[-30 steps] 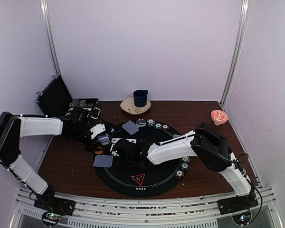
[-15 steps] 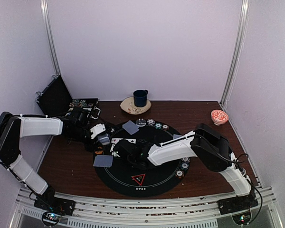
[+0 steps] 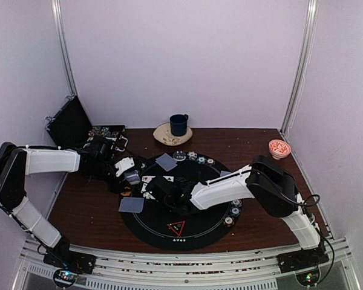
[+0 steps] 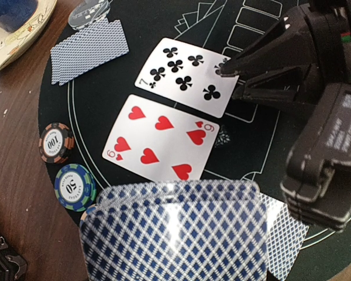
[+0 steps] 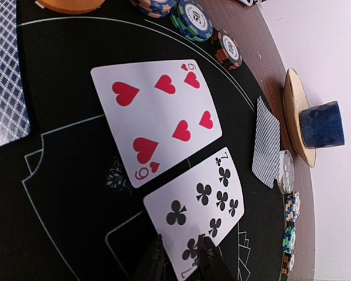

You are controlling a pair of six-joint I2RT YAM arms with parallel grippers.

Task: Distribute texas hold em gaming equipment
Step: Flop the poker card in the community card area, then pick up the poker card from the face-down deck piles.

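Two cards lie face up on the black round mat (image 3: 199, 232): the six of hearts (image 4: 161, 137) (image 5: 158, 117) and the seven of clubs (image 4: 187, 76) (image 5: 202, 205). My right gripper (image 5: 181, 243) (image 3: 150, 187) stands slightly open over a corner of the seven, which lies flat. My left gripper (image 3: 132, 176) is shut on a fanned deck of blue-backed cards (image 4: 169, 234) that hides its fingers. Face-down cards (image 3: 166, 161) (image 3: 131, 205) lie on the mat. Striped chips (image 4: 57, 142) (image 4: 75, 186) sit at the mat's edge. The red-edged triangle marker (image 3: 176, 228) is near the front.
A dark blue mug (image 3: 179, 124) stands on a saucer behind the mat. A red-patterned bowl (image 3: 279, 148) sits at the back right. An open black case (image 3: 69, 124) with chips is at the back left. More chips (image 3: 235, 211) line the mat's right rim.
My right gripper's jaws have parted, and the seven of clubs now lies free on the mat. Both arms have barely moved; the left still holds the deck.
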